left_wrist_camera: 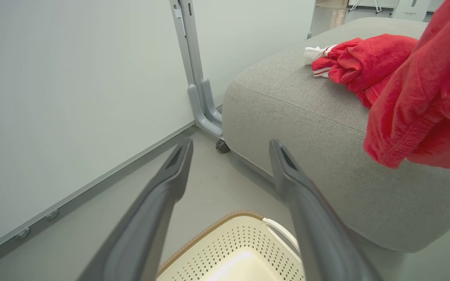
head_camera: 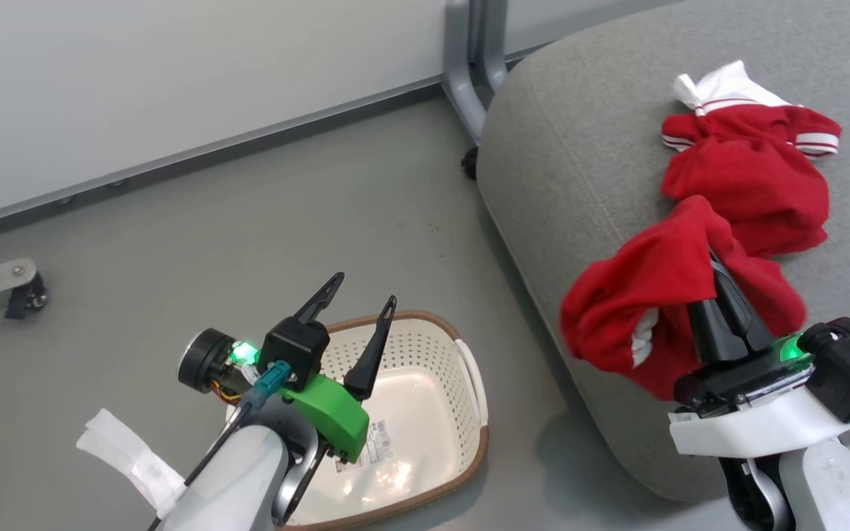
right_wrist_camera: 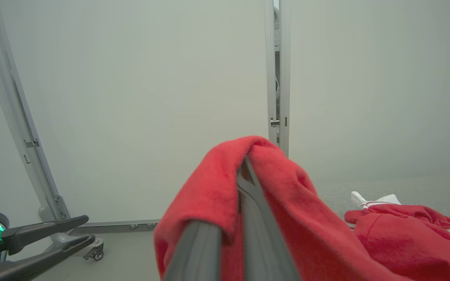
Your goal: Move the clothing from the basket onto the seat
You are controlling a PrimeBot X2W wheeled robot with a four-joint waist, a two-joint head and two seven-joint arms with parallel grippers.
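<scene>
My left gripper (head_camera: 366, 287) hangs over the basket (head_camera: 432, 318) on the floor (head_camera: 248, 221), fingers wide apart. On the right, my right gripper (head_camera: 716, 269) has its fingers clamped on one red garment (head_camera: 631, 295) above the near edge of the seat (head_camera: 580, 147); the other garment (head_camera: 757, 177) lies farther in.

Basket (head_camera: 432, 354) and seat (head_camera: 580, 147) are set on the grey floor (head_camera: 248, 221), near each other. One crumpled piece of red clothing (head_camera: 757, 177) is laid on the seat top.
</scene>
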